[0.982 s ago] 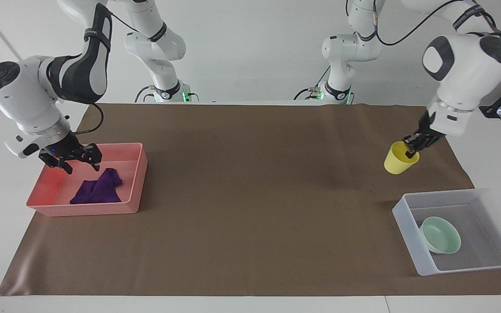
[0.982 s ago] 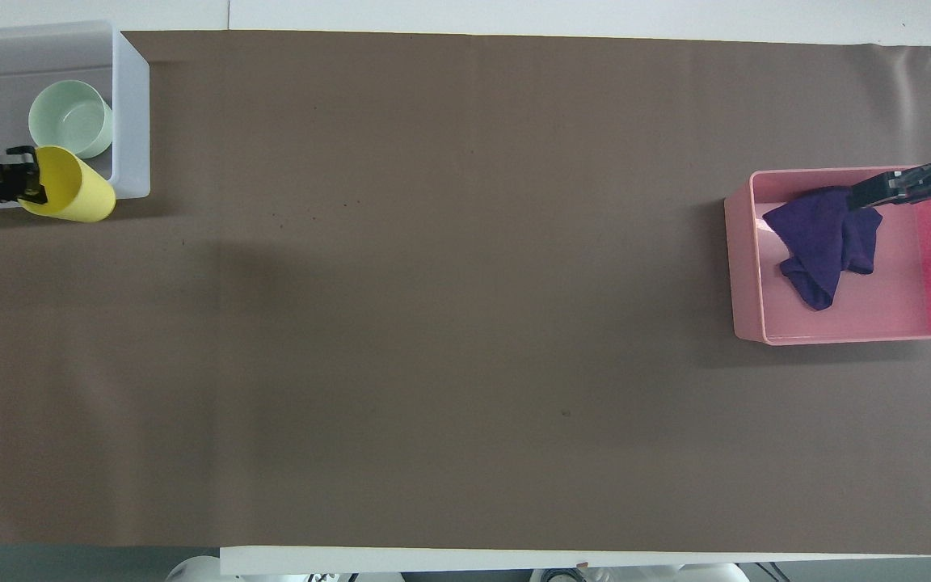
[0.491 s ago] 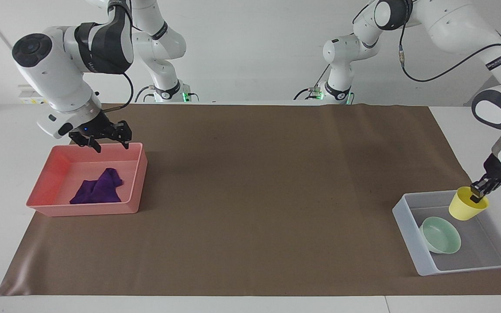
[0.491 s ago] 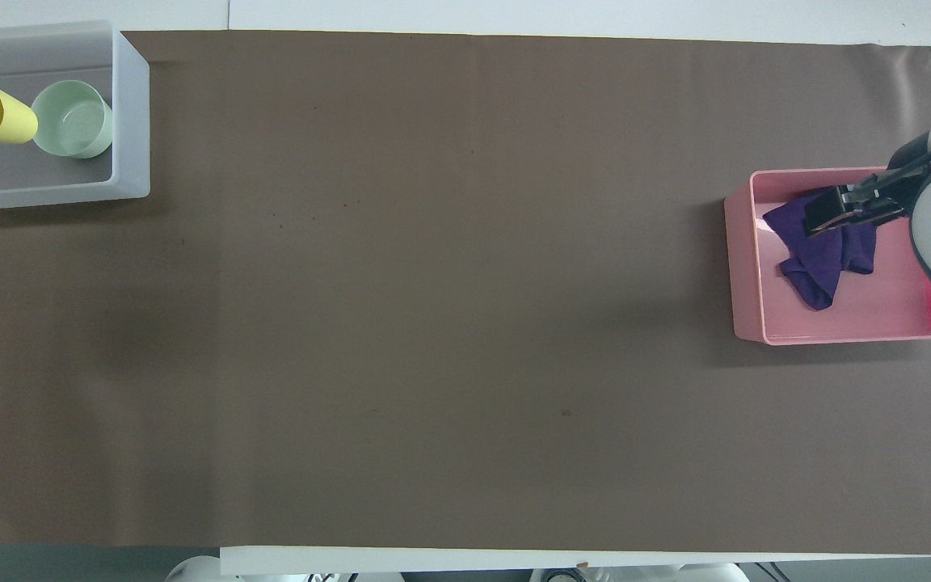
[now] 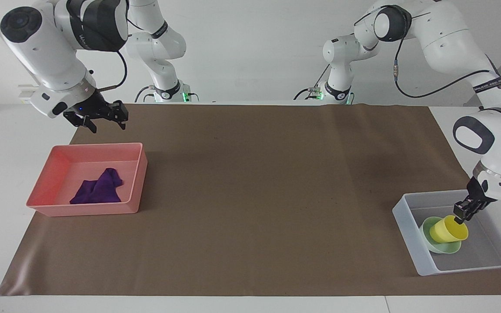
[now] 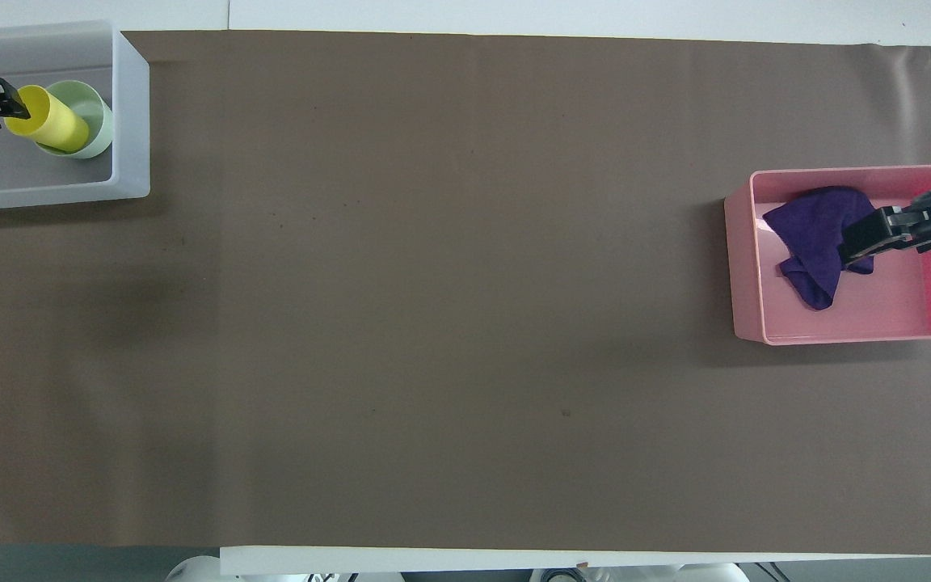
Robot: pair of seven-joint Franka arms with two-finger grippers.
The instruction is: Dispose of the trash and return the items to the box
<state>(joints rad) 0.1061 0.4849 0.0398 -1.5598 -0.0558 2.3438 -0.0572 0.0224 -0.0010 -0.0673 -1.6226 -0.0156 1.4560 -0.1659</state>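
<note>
Box (image 5: 409, 226): the clear whitish bin at the left arm's end of the table; we do our placing inside its walls.
Tray (image 5: 134, 180): the pink one at the right arm's end, with the purple cloth (image 5: 97, 190) lying loose inside; we judge the trash step finished.
Bowl (image 5: 429, 241): mint green, on the box floor, partly covered by the cup.
Cup (image 5: 448, 229): yellow, tilted on its side, its base in or over the bowl, rim toward our left gripper.
Left gripper (image 5: 462, 211): inside the box, opening at the cup's rim.
Right gripper (image 5: 102, 116): fingers spread, holding nothing, raised over the tray; this arm waits.
How we finish well: we let the cup settle into the bowl before opening, open only a little, then lift straight up so the fingers clear the rim and the box wall without dragging the cup out.
</note>
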